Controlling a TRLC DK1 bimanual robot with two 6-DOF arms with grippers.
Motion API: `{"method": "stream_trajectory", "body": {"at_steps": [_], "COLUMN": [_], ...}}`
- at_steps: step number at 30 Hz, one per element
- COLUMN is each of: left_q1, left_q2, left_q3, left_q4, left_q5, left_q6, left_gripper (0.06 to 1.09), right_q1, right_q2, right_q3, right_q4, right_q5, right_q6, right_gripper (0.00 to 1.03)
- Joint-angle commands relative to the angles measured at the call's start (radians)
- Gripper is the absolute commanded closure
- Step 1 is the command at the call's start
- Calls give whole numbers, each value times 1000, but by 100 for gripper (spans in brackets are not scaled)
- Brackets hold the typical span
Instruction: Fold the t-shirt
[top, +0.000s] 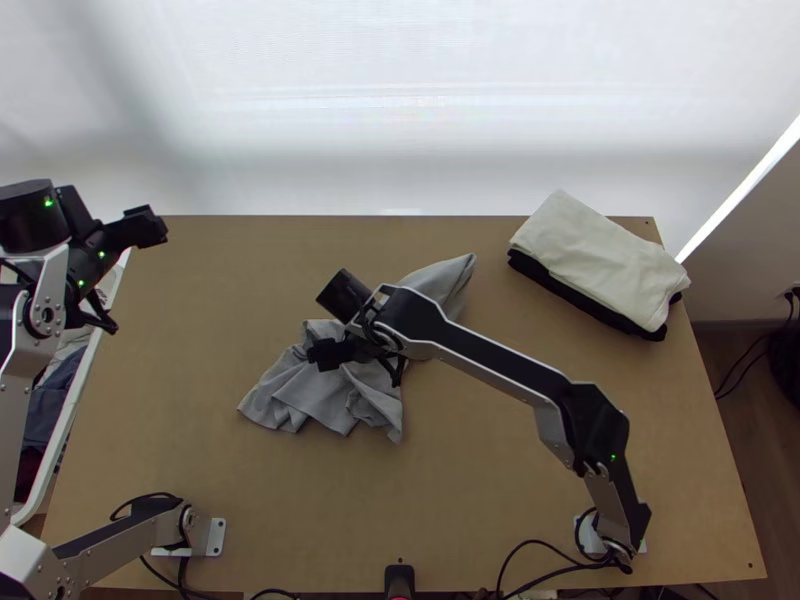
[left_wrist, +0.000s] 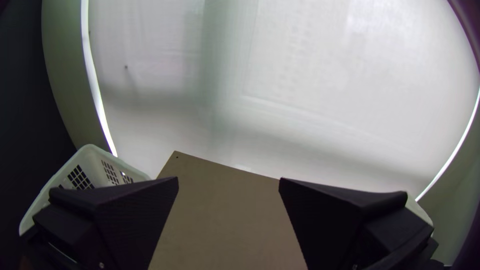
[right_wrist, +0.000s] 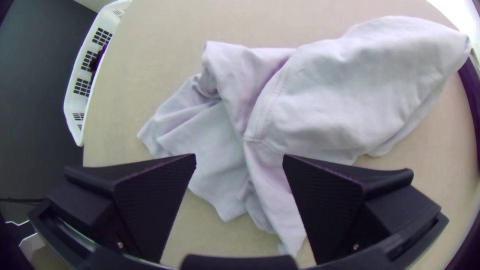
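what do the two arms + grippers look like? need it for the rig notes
Left arm and right arm: silver-grey plates, black joints, black cables, small green lights. Left gripper and right gripper: black, wide flat wedge-like fingers with finely ridged inner faces.

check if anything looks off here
Nothing looks spilled or damaged. The grey fabric t-shirt lies bunched on the light wooden table, untidy but normal before folding; far right, black folded cloth pokes out unevenly beneath cream folded cloth.

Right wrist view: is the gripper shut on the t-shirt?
No, the right gripper stands open, its fingers apart over the bunched t-shirt.
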Motion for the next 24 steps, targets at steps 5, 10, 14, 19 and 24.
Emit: {"method": "stream_trajectory", "body": {"at_steps": [5,10,14,19,24], "left_q1": [51,97,103,112,128], "left_q2": [-53,-70,-87,-97,-99], "left_q3": [-43,-52,-71,-77,-77], "left_q4": [-1,1,1,1,1], "left_q5": [19,56,59,59,60], "left_q6": [31,34,36,45,53], "left_gripper": [11,11,11,11,11], "right_q1": [-23,-32,-40,-46,-41], "right_q2": [79,113,142,163,162], "right_q3": [46,78,102,116,122], "right_q4": [-16,-16,-16,-16,-24], "right_q5": [-7,-6,-6,-6,-6], "right_q6": [37,35,35,35,35], "right_gripper": [33,33,33,33,33]}}
